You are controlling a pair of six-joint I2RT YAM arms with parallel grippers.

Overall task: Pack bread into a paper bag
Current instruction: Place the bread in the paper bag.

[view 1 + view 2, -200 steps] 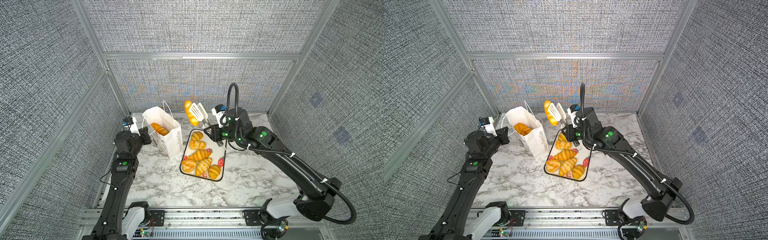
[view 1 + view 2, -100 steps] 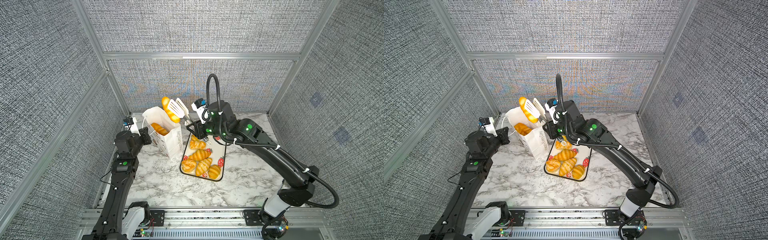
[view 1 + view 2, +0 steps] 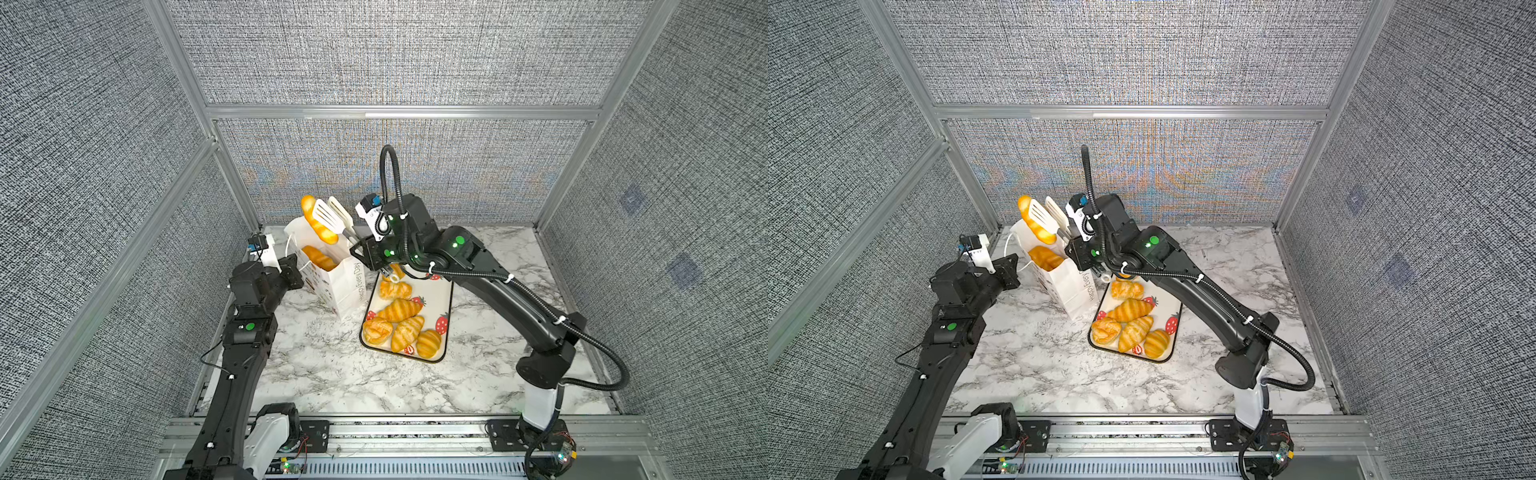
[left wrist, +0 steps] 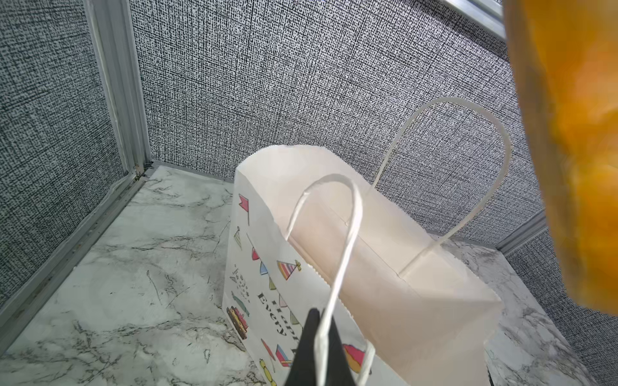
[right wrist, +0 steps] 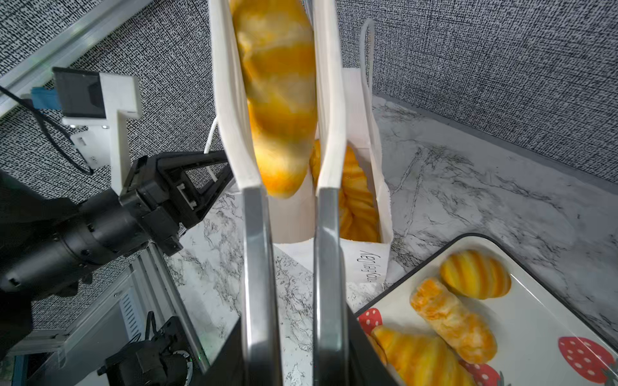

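The white paper bag (image 3: 343, 291) (image 3: 1073, 286) (image 4: 384, 254) stands open with one bread (image 3: 319, 257) (image 5: 356, 200) inside. My left gripper (image 3: 296, 268) (image 4: 321, 322) is shut on the bag's near cord handle (image 4: 349, 234). My right gripper (image 3: 368, 253) (image 5: 294, 341) is shut on white-tipped metal tongs (image 3: 332, 212) (image 5: 257, 267). The tongs clamp a long loaf (image 3: 319, 222) (image 3: 1036, 220) (image 5: 277, 93), held tilted just above the bag's mouth. Several more breads (image 3: 399, 309) (image 3: 1131, 309) lie on the tray.
The strawberry-print tray (image 3: 438, 299) (image 3: 1170, 309) (image 5: 535, 317) with a black rim lies right of the bag on the marble table (image 3: 332, 374). Grey fabric walls and aluminium posts close in behind and beside the bag.
My right arm has swung left, carrying the loaf in the tongs from over the tray's far end to over the bag's mouth. The left arm has stayed still.
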